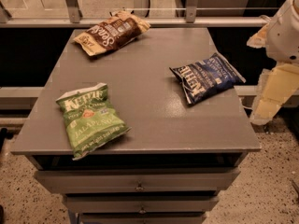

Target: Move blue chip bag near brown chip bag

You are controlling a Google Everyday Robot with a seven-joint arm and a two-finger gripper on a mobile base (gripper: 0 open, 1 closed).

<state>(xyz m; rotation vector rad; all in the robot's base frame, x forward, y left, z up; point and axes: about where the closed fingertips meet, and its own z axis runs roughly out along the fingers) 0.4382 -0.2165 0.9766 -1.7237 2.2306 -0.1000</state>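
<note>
Off the worktop's [154, 111] edge, just beside the blue bag [207, 77], my claw [271, 97] hangs with nothing in it that I can see; it is spread wide open. The brown bag [112, 33] lies well beyond, at the far corner. The blue bag sits close to the claw-side edge, so a clumsy approach could knock it off, or the crinkly foil could slip from my grip.

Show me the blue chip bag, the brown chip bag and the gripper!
blue chip bag [207, 77]: camera view, middle of its front.
brown chip bag [111, 33]: camera view, on its white lettering.
gripper [260, 115]: camera view, lower tip, beside the table [140, 78].
</note>
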